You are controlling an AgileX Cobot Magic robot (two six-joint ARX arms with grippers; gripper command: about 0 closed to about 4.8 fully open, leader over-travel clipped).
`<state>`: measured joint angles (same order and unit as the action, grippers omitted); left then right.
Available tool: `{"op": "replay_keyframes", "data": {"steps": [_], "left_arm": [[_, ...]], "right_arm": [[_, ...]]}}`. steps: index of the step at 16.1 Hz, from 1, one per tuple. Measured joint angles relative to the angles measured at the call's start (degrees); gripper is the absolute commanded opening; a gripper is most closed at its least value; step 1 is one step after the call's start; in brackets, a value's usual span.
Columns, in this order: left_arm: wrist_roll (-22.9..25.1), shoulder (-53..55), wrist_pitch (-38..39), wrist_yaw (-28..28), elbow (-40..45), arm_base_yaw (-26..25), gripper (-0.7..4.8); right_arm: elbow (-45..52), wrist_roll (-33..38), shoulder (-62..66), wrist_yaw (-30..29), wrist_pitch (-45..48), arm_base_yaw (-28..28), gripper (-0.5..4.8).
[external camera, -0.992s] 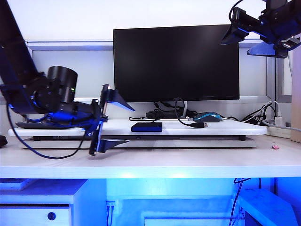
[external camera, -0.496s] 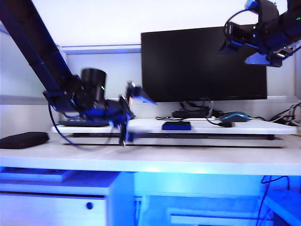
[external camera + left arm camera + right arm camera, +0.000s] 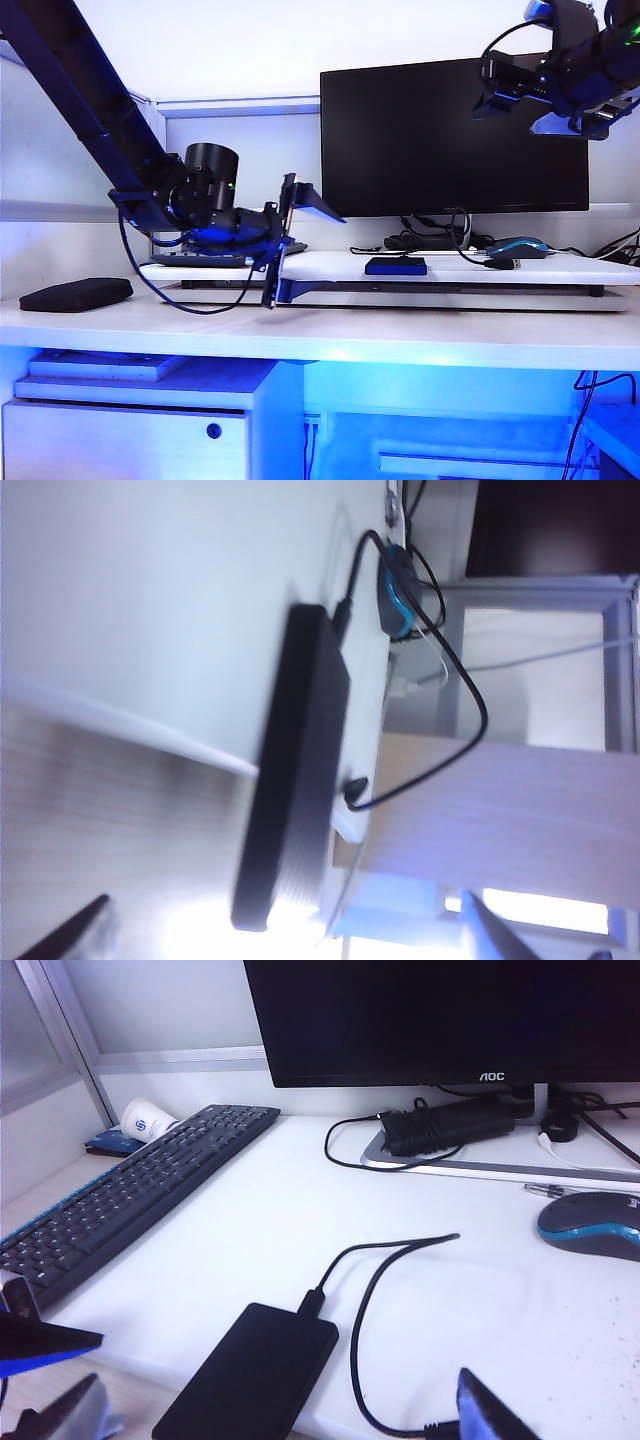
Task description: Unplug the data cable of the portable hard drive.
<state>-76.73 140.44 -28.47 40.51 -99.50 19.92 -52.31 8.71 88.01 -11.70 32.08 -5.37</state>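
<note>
Left gripper [image 3: 285,245] sits low at the front-left edge of the white desk shelf [image 3: 560,268], jaws spread wide, nothing between them. It's well left of the portable hard drive [image 3: 396,266], not touching it.

Right gripper [image 3: 540,100] hangs high in front of the monitor [image 3: 455,135], upper right, fingers apart and empty.

The drive lies flat on the shelf near the front edge, below the screen. In the right wrist view the data cable [image 3: 375,1275] is plugged into the drive's far short end, loops back toward the front of the shelf; its other end isn't clearly visible there. In the exterior view the loose plug [image 3: 500,265] lies on the shelf just beside the blue-and-black mouse [image 3: 520,247].

Readable text: "AOC" on the monitor's lower bezel [image 3: 491,1077]. Mouse has a small logo, too small to read. A white paper cup [image 3: 148,1118] lies on its side behind the keyboard [image 3: 130,1195], with a blue round logo; lettering not legible.

Black pouch [image 3: 76,293] sits on the lower desk, far left.
</note>
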Motion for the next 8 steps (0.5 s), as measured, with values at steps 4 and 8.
{"op": "replay_keyframes", "data": {"steps": [4,8], "left_arm": [[1.4,0.5,1.5,-0.2,0.0,3.9,0.60],[6.6,0.6,0.7,2.4,0.0,3.8,-0.06]], "right_arm": [[-0.7,0.2,0.0,-2.0,-0.3,0.1,4.79],[-0.7,0.2,0.0,-5.2,-0.6,0.1,4.79]]}}
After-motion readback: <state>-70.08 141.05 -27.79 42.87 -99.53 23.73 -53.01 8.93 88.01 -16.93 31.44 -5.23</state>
